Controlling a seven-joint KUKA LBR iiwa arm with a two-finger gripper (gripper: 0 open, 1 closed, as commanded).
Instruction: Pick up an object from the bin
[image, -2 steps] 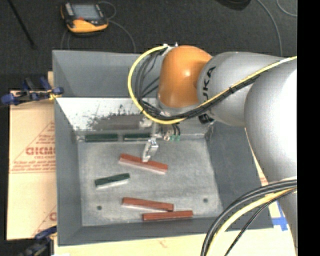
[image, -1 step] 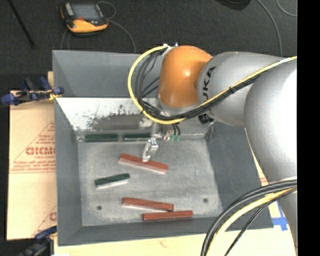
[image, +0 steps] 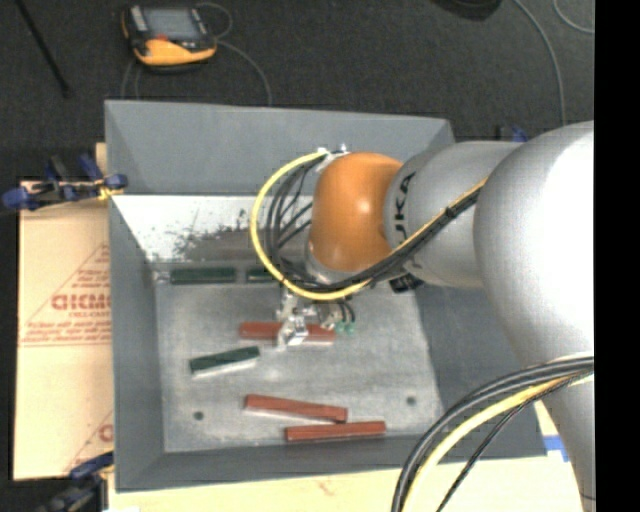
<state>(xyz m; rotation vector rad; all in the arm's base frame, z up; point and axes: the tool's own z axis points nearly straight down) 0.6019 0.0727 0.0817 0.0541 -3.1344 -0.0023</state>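
Note:
My gripper (image: 293, 332) is down in the middle of the bin, below the orange wrist cover. Its tip sits right over a short red-brown bar (image: 256, 330) that lies flat on the bin floor, with the bar's ends showing to either side of it. A green and white bar (image: 224, 361) lies a little to the lower left, apart from the gripper.
Two longer red-brown bars (image: 296, 407) (image: 334, 431) lie near the front wall. A dark green bar (image: 203, 275) rests along the back edge of the floor. The arm and its cables cover the bin's right side.

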